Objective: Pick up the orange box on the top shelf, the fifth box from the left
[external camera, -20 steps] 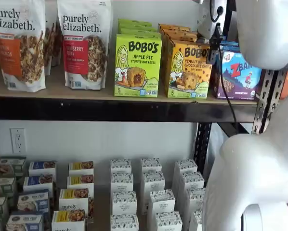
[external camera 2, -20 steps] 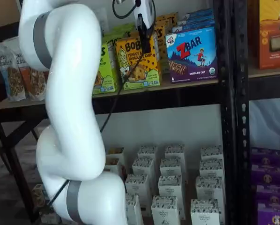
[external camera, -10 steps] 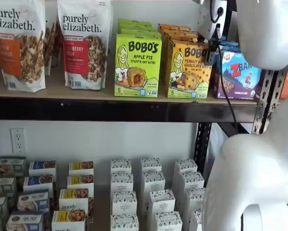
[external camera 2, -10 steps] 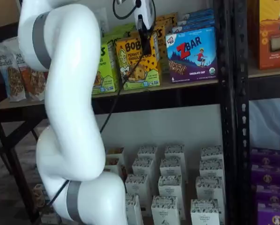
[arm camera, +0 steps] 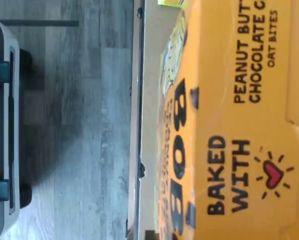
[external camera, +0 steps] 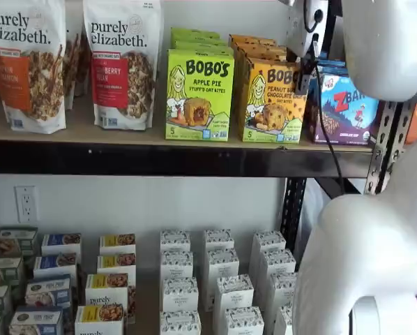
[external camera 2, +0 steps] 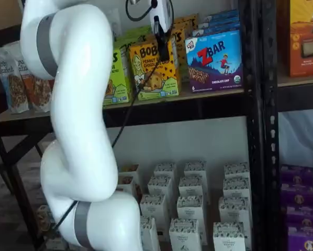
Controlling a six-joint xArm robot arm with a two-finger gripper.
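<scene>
Gripper [external camera 2: 162, 46] poised at the upper front of the orange box [external camera 2: 153, 70]; one black finger shows, so its opening cannot be told. Box stands on the top shelf [external camera 2: 198, 104], directly below; lifting remains.

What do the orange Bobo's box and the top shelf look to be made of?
The orange box: printed paperboard carton, probably; flat faces, folded edges and a flap seam in the wrist view, slight sheen. The top shelf: tan matte board, likely wood or particleboard, with a black, apparently painted-metal front beam.
</scene>
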